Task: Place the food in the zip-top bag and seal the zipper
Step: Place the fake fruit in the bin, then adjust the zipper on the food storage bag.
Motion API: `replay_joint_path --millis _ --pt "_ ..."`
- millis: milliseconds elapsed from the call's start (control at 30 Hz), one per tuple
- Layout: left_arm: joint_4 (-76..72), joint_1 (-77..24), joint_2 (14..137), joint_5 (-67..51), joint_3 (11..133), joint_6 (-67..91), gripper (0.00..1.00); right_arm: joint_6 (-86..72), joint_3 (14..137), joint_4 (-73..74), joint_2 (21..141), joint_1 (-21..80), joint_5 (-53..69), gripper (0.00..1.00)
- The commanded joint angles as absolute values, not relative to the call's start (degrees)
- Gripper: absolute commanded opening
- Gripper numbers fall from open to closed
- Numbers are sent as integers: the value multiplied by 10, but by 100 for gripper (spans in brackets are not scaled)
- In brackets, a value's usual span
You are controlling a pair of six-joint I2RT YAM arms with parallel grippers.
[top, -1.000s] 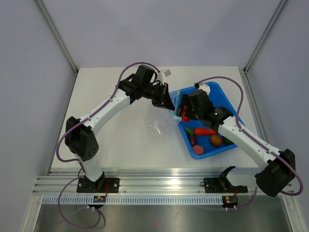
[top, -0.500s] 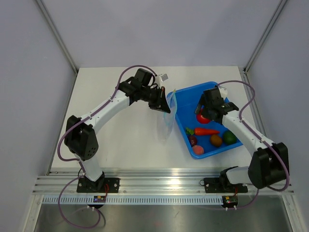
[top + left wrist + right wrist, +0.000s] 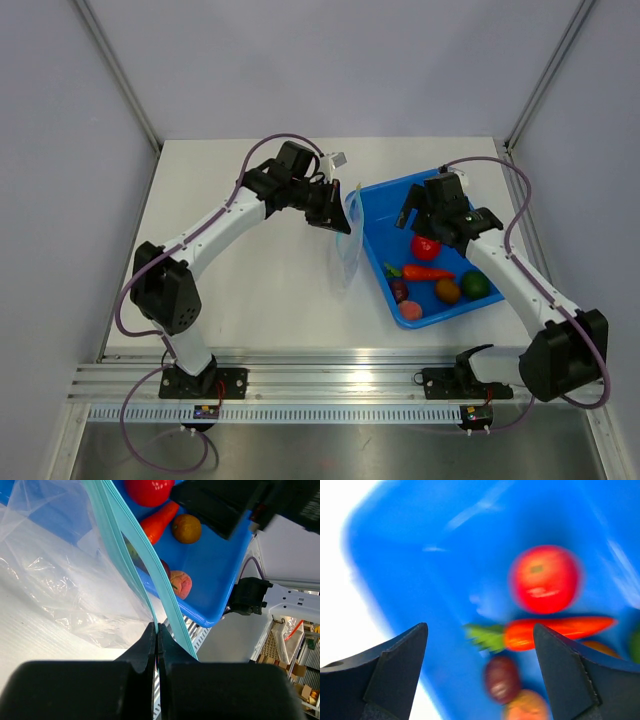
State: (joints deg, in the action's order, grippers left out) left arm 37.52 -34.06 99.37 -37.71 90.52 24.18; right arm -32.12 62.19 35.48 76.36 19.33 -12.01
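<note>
The left gripper (image 3: 157,630) pinches shut on the zipper (image 3: 131,555) of the zip-top bag (image 3: 60,580), hanging near the middle of the counter (image 3: 250,270) just beside the blue tray (image 3: 385,215). The right gripper (image 3: 479,629), jaws spread wide, hovers over the food (image 3: 447,290) in the tray. A clean pick likely means centring on the red round (image 3: 545,579), clear of the carrot (image 3: 560,629) just beside it, before closing.

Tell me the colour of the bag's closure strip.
Teal-blue. The zipper shows best in the left wrist view, pinched by the left gripper.
</note>
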Motion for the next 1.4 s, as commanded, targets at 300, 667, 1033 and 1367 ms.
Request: replay_joint_path --millis 300,667,1033,1367 --pt "350 -340 967 -375 900 240 0 -321 743 348 771 330 -39 79" --pt "349 -340 955 -372 889 238 0 -310 762 352 854 344 16 70" --pt "418 -337 936 -251 867 178 0 -278 826 442 878 349 -40 20" --pt "441 -299 891 -220 831 163 0 -279 804 451 889 349 -75 0"
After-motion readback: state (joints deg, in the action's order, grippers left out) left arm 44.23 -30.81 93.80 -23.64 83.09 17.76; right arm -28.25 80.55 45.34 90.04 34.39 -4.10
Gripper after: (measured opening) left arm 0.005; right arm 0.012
